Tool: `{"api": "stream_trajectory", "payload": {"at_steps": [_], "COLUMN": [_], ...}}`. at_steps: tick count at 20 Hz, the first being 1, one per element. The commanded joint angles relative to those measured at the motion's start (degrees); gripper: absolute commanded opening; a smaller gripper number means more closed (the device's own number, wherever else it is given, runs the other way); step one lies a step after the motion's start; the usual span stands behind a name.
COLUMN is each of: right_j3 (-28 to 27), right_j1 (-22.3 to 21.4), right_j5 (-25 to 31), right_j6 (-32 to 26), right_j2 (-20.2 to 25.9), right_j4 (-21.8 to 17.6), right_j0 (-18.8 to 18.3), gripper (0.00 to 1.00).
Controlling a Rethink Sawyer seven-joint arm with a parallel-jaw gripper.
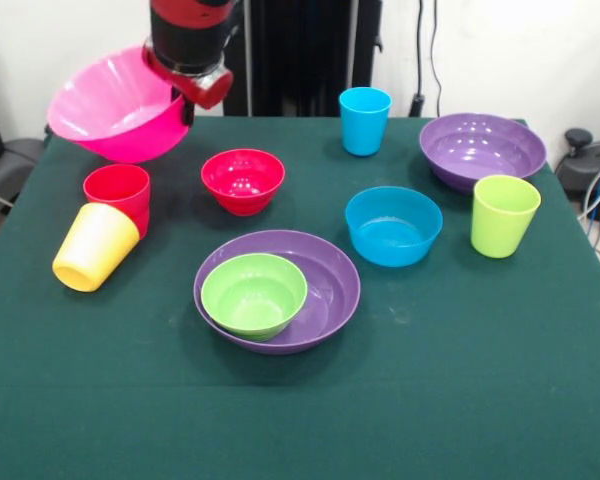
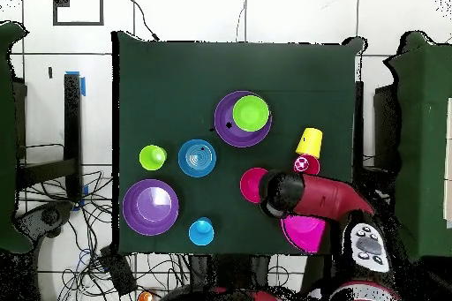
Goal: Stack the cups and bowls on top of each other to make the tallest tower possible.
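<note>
My gripper [image 1: 187, 106] is shut on the right rim of the large pink bowl [image 1: 115, 108] and holds it tilted above the table's far left corner. In the overhead view the arm [image 2: 313, 196] covers part of this bowl [image 2: 305, 234]. The small green bowl [image 1: 253, 294] sits inside a purple bowl [image 1: 325, 290] at the front centre; this is the only pile. The red bowl [image 1: 243, 180], blue bowl [image 1: 393, 226], second purple bowl [image 1: 480, 150], blue cup [image 1: 364, 120], lime cup [image 1: 503, 215] and red cup [image 1: 117, 192] stand singly. The yellow cup [image 1: 93, 247] lies tipped against the red cup.
The dark green table [image 1: 430, 400] ends close behind the pink bowl and the second purple bowl. The robot's pedestal [image 1: 300, 55] stands at the far edge. Cables lie on the floor beyond the right edge.
</note>
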Motion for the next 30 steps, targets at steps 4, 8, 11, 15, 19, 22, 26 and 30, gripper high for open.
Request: {"api": "stream_trajectory", "payload": {"at_steps": [4, 8, 11, 15, 19, 22, 26, 30], "right_j3": [-17.9, -23.2, -26.3, -31.7, -37.0, -40.5, -47.3, -52.1], "right_j1": [2.2, 4.7, 5.9, 9.1, 12.8, 15.2, 18.7, 21.6], "right_j5": [19.1, 24.7, 27.2, 27.8, 26.0, 24.3, 26.1, 27.3], "right_j6": [9.1, 10.4, 10.7, 12.3, 14.4, 16.0, 17.6, 19.3], "right_j2": [-2.1, -3.7, -4.5, -5.1, -5.6, -6.1, -6.8, -7.6], "right_j4": [1.1, 1.0, 1.2, 1.7, 2.6, 3.4, 4.9, 6.8], "right_j0": [9.4, 11.8, 12.8, 14.1, 14.8, 15.2, 15.9, 16.4], "gripper": [0.0, 0.0, 0.0, 0.0, 0.0, 0.0, 0.0, 0.0]}}
